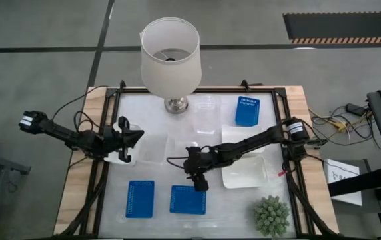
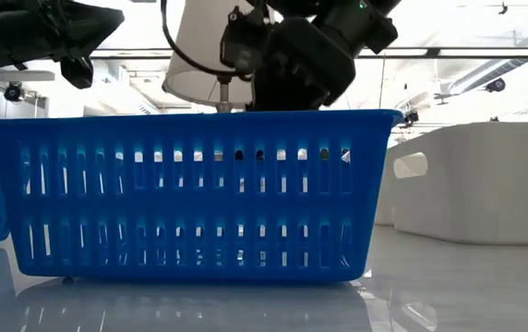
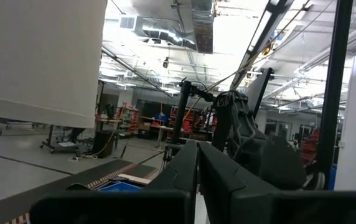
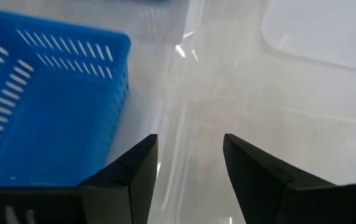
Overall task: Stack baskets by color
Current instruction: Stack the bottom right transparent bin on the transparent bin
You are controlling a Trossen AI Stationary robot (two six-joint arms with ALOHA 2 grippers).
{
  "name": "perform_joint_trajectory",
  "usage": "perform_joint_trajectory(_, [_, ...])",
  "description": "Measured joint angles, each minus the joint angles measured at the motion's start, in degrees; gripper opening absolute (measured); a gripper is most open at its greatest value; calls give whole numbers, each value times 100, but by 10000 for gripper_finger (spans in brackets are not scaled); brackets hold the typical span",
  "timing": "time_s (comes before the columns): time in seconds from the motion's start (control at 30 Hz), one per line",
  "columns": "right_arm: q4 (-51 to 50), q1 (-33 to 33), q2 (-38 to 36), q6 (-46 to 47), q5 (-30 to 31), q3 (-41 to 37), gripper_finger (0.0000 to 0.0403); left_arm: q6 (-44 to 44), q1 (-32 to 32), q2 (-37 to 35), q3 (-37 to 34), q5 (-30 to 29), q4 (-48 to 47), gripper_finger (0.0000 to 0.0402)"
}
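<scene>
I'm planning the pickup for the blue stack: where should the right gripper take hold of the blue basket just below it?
Probably the upper rim of one long wall, from straight above. The blue basket sits flat and open-topped, with thin upright slotted walls the open right gripper could straddle, one finger inside, one outside. The wall facing the gripper looks nearest.

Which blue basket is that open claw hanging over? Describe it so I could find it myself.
Start at the big white lamp at the table's far edge and come straight toward the near edge. Two blue baskets sit side by side there; take the blue basket nearer the spiky green plant. Unlike its twin, it has the right tool hanging open over its far rim.
</scene>
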Motion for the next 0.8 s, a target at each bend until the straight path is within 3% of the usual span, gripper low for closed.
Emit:
perform_joint_trajectory(0.2, [32,0,38,49,-1,-1,146,1,-1,-1,0,0,3,0])
perform_joint_trajectory(0.53, [1,25,34,83,-50,-1,18,1,0,-9,0,0,2,0])
perform_joint_trajectory(0.8, [-20,74,-61,-17,-54,-1,9,1,-2,-1,0,-2,1,0])
